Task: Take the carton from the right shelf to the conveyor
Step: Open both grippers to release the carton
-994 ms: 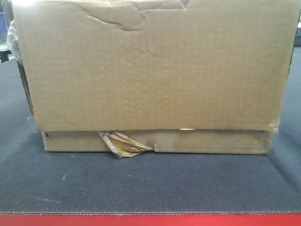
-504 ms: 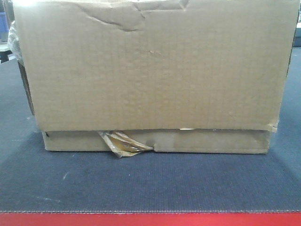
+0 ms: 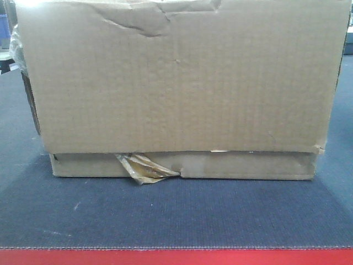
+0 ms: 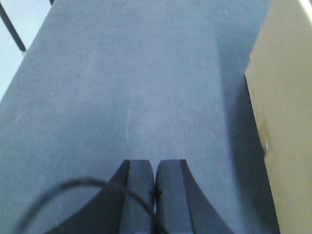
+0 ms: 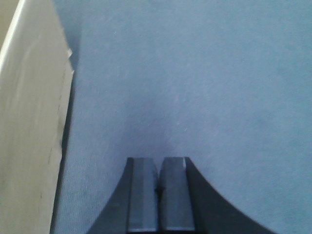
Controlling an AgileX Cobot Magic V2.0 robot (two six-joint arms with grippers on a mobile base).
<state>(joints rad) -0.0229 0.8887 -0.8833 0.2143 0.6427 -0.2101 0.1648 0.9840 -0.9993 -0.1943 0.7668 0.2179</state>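
Note:
A large brown carton [image 3: 176, 83] with a dented top and torn tape at its lower edge rests on the dark grey conveyor belt [image 3: 176, 215] and fills the front view. My left gripper [image 4: 156, 163] is shut and empty above the belt, with the carton's side [image 4: 285, 112] apart from it at the right. My right gripper [image 5: 159, 161] is shut and empty above the belt, with the carton's other side [image 5: 29, 122] apart from it at the left. Neither gripper shows in the front view.
A red strip [image 3: 176, 257] runs along the belt's near edge. A pale floor and a dark post [image 4: 12, 27] lie beyond the belt's left edge. A loose black cable [image 4: 73, 187] arcs over the left gripper.

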